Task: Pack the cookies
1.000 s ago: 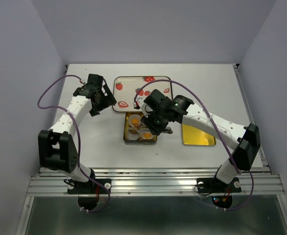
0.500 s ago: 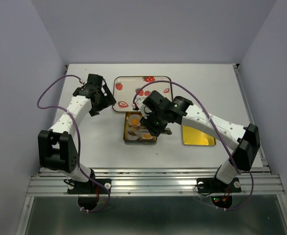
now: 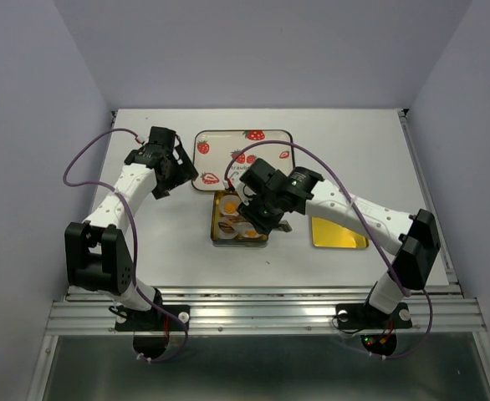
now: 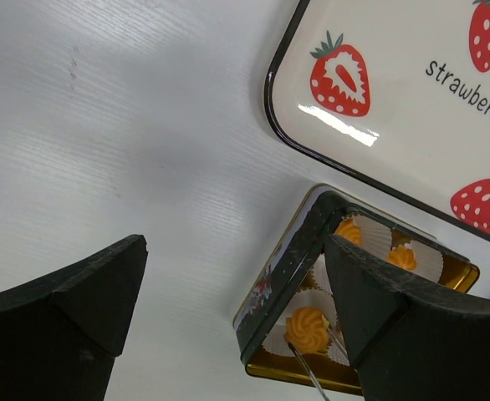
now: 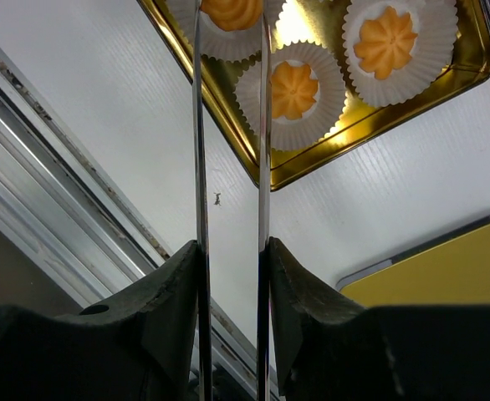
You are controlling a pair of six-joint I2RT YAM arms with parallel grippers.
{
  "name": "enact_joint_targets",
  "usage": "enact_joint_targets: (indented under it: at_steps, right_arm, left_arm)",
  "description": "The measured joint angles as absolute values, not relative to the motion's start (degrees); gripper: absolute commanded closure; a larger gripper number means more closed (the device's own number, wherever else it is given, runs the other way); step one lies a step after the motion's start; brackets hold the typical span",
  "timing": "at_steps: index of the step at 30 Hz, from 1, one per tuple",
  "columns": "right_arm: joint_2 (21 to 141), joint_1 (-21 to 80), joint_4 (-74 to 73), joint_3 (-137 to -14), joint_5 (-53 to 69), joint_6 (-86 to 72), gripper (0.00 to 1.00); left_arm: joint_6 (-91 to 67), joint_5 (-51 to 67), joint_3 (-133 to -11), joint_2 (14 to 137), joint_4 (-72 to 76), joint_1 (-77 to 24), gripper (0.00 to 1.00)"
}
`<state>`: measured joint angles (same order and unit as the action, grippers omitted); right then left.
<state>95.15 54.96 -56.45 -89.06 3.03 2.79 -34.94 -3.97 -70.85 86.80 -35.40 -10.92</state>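
While the left gripper (image 4: 232, 251) hangs spread wide beside the gold tin (image 4: 285, 269), the right gripper (image 5: 228, 255) pinches tweezers (image 5: 262, 167) above the cookies (image 5: 293, 89), which sit in paper cups (image 5: 333, 113) inside the tin, probably for fine placing.

- White table top (image 3: 354, 142) under everything.
- White rectangular tray printed with strawberries (image 3: 224, 150), far middle.
- Open gold metal tin (image 5: 370, 121) just near of the tray, holding white pleated paper cups (image 5: 312, 132).
- Flat gold rectangle (image 3: 339, 230), perhaps a lid, right of the tin.
- Thin steel tongs (image 5: 263, 209) over the tin.
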Motion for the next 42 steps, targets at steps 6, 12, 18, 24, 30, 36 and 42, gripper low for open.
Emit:
enact_joint_targets:
  at_steps: [6,12,18,24,30,36,42]
  right_arm:
    - [95.4,55.3,-56.2,-89.1,2.3,2.6,0.59]
    - [95.4,55.3,-56.0,-89.1,2.3,2.5,0.59]
    - [95.5,55.3,-55.1,-88.1,2.3,2.2,0.59]
    - [96.3,55.3,-54.7,-87.1,2.3,1.9,0.59]
    - [96.9,55.3,-54.5,-87.1,1.9,1.5,0.56]
    - [97.1,55.3,-54.4,-87.1,1.8,1.3,0.54]
    - [97.1,55.3,-54.3,-87.1,1.7,1.2,0.52]
  left_arm:
    - [-35.0,-4.0,-70.5,86.7,-35.4,-10.9,0.01]
    - [-35.0,-4.0,-70.4,86.7,-35.4,-10.9,0.01]
    - [-35.1,-4.0,-70.1,86.5,-35.4,-10.9,0.01]
    - [-35.8,-4.4,-69.7,86.1,-35.4,-10.9,0.01]
    - [-36.3,-4.8,-69.0,84.8,-35.4,-10.9,0.01]
    - [-36.3,-4.8,-68.9,84.3,-35.4,-10.9,0.01]
    - [-36.5,-4.8,-68.4,84.1,-35.4,-10.9,0.01]
